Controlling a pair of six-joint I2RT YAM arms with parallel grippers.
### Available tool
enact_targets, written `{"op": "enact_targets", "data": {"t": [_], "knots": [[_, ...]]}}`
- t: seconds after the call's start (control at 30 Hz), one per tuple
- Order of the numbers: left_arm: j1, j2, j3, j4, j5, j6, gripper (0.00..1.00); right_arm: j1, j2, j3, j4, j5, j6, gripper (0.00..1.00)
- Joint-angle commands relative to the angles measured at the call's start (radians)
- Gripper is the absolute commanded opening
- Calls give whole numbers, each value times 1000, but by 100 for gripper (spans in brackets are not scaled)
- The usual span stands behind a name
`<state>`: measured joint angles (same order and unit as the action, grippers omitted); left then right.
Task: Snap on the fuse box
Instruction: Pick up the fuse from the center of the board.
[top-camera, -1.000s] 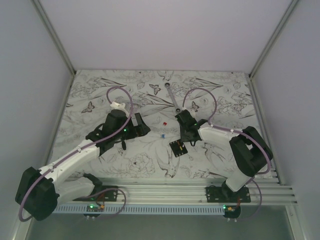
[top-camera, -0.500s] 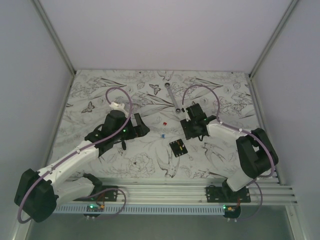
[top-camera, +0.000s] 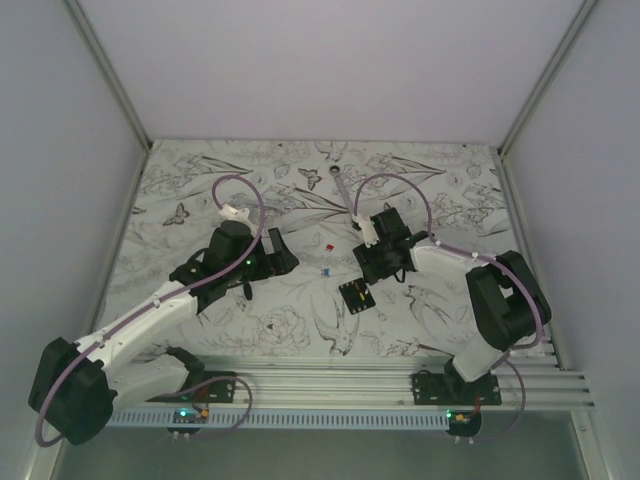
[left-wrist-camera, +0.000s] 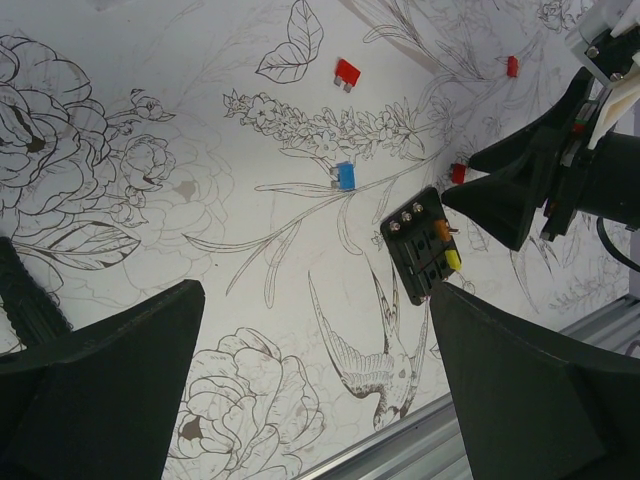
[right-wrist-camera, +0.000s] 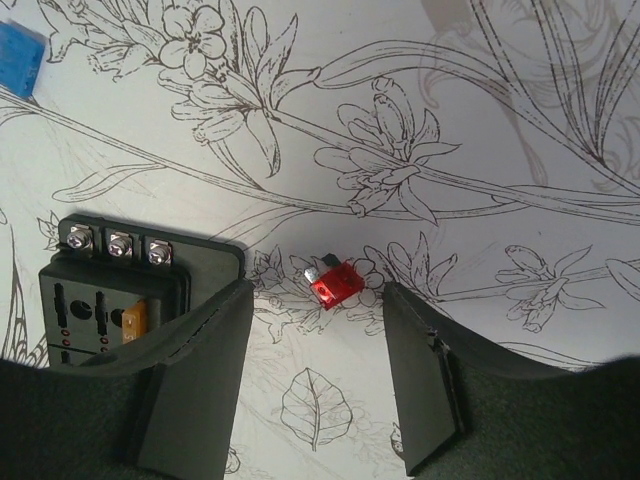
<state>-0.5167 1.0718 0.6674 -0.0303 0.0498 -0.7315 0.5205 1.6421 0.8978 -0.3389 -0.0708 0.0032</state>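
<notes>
Fuse box (right-wrist-camera: 110, 275) half behind right end effector (right-wrist-camera: 318, 300)

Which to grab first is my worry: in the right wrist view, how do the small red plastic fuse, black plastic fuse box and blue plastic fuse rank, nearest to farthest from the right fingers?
1. Small red plastic fuse: between the right fingers.
2. Black plastic fuse box: left, partly behind one finger.
3. Blue plastic fuse: far upper-left corner.

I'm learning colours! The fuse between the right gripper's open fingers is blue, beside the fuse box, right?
No: that fuse is red, not blue; the right wrist view shows it, between the right gripper's open fingers, beside the fuse box.
</notes>
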Motion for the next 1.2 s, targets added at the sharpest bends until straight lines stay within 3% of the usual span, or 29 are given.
{"op": "enact_targets", "data": {"t": [0.0, 0.5, 1.17], "knots": [[7, -11, -9, -14, -16, 20, 100, -1, 28, 21, 28, -25, -38, 60], [7, -1, -7, -14, -18, 21, 100, 26, 60, 39, -3, -48, -67, 55], [7, 1, -8, -14, -15, 15, 100, 63, -17, 1, -69, 52, 16, 49]]}}
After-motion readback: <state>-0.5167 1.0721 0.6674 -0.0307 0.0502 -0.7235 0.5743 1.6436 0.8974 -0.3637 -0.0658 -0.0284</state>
